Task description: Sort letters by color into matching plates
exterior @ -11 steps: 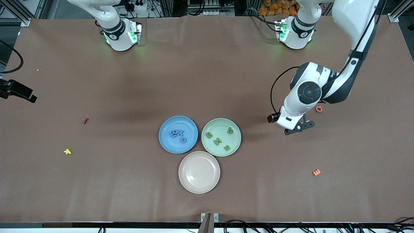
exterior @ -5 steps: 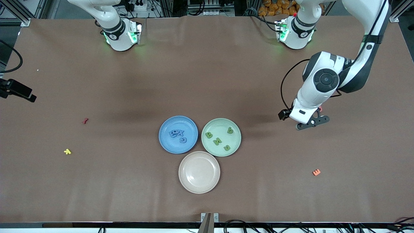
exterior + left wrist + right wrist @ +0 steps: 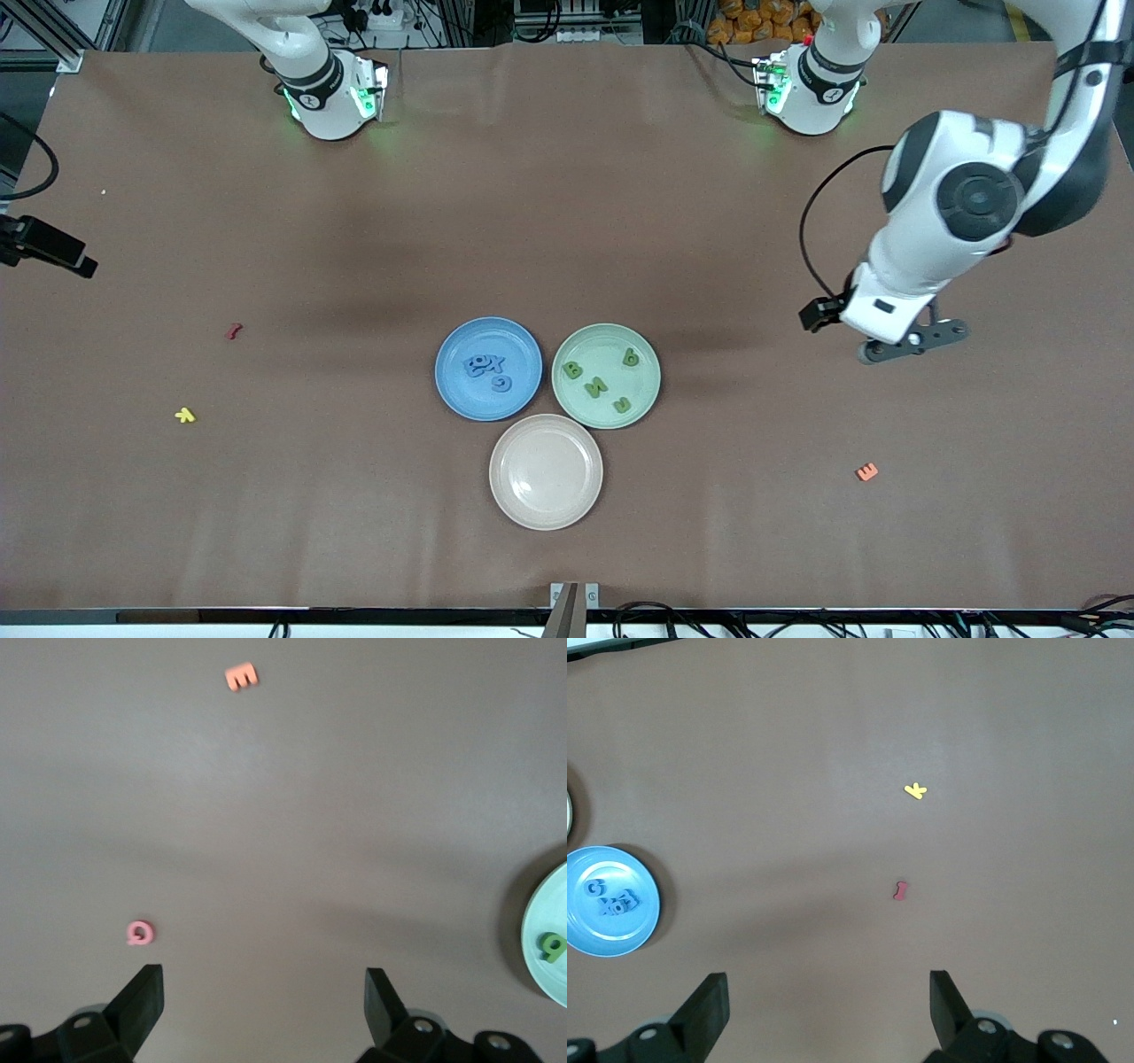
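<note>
The blue plate (image 3: 448, 390) holds several blue letters (image 3: 485, 364). The pale green plate (image 3: 604, 348) beside it holds several green letters (image 3: 596, 385). My left gripper (image 3: 912, 342) is open and empty over bare table toward the left arm's end. In the left wrist view my left gripper (image 3: 264, 1010) is near a pink letter (image 3: 139, 933), with the green plate's edge (image 3: 558, 904) showing. My right gripper (image 3: 828, 1014) is open and empty, high over the table. It sees the blue plate (image 3: 602, 937). It shows at the left edge of the front view.
A beige-pink plate (image 3: 546, 496) lies nearer the camera, touching both plates. An orange letter (image 3: 866, 472) lies toward the left arm's end. A red letter (image 3: 234, 331) and a yellow letter (image 3: 184, 415) lie toward the right arm's end.
My left arm has swung away from the green plate toward its own end of the table, gripper open throughout. It now covers the pink letter in the front view.
</note>
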`<act>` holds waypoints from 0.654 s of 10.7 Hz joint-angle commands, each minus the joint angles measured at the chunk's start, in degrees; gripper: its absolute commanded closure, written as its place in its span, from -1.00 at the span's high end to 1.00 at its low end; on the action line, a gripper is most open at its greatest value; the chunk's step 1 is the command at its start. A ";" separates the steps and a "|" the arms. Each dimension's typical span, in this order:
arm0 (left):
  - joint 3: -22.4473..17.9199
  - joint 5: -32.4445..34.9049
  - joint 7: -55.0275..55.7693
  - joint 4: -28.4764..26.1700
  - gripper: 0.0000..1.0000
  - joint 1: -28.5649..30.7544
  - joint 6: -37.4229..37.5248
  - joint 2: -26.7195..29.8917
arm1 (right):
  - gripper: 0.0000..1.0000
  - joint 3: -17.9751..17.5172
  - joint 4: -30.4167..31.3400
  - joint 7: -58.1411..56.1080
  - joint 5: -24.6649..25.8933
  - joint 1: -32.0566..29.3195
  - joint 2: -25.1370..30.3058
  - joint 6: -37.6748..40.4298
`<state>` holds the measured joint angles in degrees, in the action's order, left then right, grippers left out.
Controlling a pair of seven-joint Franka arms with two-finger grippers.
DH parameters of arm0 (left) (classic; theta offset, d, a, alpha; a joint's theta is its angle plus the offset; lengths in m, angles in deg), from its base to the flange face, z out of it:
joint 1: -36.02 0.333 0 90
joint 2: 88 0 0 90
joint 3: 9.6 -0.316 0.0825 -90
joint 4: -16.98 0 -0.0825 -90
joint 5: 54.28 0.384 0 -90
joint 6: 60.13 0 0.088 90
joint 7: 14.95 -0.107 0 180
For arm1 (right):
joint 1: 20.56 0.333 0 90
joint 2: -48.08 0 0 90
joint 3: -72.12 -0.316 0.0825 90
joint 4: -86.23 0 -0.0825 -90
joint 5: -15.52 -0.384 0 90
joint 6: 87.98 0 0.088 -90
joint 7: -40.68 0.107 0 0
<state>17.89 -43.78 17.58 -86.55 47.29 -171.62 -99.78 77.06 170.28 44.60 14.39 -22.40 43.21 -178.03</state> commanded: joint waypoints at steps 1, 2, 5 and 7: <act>0.72 -3.28 -7.03 8.32 1.00 4.97 8.36 0.62 | 1.00 -0.73 -0.91 0.47 -0.36 -1.14 -0.23 1.02; 0.72 -4.25 -9.83 11.74 1.00 6.20 11.78 0.97 | 1.00 -0.73 -1.08 0.48 -0.36 -1.23 -0.23 1.63; 0.19 -4.26 -10.92 15.82 1.00 6.39 14.98 1.94 | 1.00 -0.73 -1.35 0.56 -0.53 -1.14 -0.14 2.16; -0.07 -4.35 -11.00 16.78 1.00 6.39 15.16 3.07 | 1.00 -0.81 -1.35 0.39 -0.01 -0.88 -0.14 3.30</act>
<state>17.94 -46.72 7.64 -70.77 53.48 -157.69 -98.19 76.95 169.99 44.60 14.33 -22.76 43.21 -176.48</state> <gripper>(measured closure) 0.000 0.000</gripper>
